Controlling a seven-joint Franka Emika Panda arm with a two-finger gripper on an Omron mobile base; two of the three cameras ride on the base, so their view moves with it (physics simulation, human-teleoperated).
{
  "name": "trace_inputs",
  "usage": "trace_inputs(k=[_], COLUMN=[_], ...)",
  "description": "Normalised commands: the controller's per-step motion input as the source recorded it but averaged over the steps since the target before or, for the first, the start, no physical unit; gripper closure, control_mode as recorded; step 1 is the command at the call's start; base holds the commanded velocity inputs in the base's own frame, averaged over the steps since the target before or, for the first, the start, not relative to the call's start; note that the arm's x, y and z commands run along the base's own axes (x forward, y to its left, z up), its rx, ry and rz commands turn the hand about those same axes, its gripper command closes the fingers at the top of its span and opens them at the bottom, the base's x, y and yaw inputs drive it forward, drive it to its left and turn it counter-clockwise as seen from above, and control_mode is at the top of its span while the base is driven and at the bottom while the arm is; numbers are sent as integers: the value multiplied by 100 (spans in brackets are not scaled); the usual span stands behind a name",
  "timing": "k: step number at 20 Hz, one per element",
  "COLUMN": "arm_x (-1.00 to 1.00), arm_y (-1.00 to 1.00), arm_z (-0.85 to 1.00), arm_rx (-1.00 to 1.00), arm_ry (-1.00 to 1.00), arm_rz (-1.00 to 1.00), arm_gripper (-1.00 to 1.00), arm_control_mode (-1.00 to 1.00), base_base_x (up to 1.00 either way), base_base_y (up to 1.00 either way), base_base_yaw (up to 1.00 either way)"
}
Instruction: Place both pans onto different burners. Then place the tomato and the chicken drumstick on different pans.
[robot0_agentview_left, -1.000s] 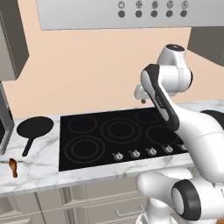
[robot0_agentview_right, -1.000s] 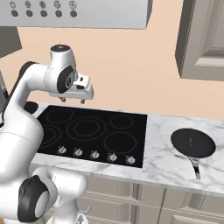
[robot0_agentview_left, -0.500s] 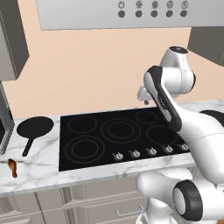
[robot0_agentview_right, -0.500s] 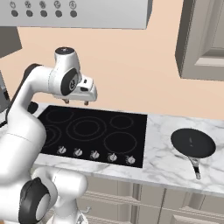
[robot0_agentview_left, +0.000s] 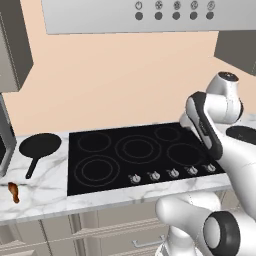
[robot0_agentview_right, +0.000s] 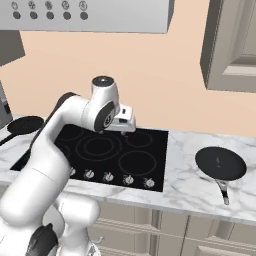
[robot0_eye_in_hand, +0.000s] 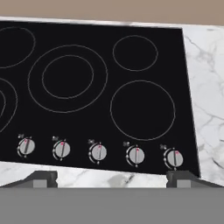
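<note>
Your tool (robot0_eye_in_hand: 112, 177) hangs above the cooktop (robot0_agentview_right: 100, 150) with its jaws spread wide and nothing between them; in the hand view the two fingertips (robot0_eye_in_hand: 41, 178) frame the row of silver knobs (robot0_eye_in_hand: 99, 152) and the bare burner rings beyond.

Take the cooktop as your landmark. One pan (robot0_agentview_right: 220, 164) sits on the marble desk (robot0_agentview_right: 185, 185) well to the right of the cooktop, its handle pointing toward the desk's front edge. The other pan (robot0_agentview_left: 40, 145) rests on the desk just left of the cooktop, handle also angled forward. The chicken drumstick (robot0_agentview_left: 13, 192) lies near the front of the desk, left of the cooktop and in front of that left pan. I cannot find the tomato from here.

No pan is on a burner yet, so the step in hand looks like fetching the first pan, and the right-hand one seems the nearer choice. Swing the hand out past the cooktop's right edge, line the jaws across the thin handle rather than along it, and come down from above. Grip the handle close to the bowl so the pan tips less when lifted. Raise it clear of the desk before carrying it over, and centre it on the large ring (robot0_eye_in_hand: 142, 110) nearest the cooktop's right edge.
</note>
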Motion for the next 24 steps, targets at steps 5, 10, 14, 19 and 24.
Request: trace_inputs(k=[5, 10, 14, 19, 24], arm_x=[0, 0, 0, -6, -4], arm_y=[-96, -99, -90, -71, -86], arm_z=[-36, -23, -9, -2, -4], arm_rx=[-7, 0, 0, 0, 1], arm_ry=[1, 4, 10, 14, 6], arm_rz=[-1, -2, -9, -16, -6], arm_gripper=[-100, -100, -100, -100, -100], arm_control_mode=[-100, -100, -100, -100, -100], base_base_x=[0, 0, 0, 0, 0], base_base_y=[0, 0, 0, 0, 0], base_base_yaw=[0, 0, 0, 0, 0])
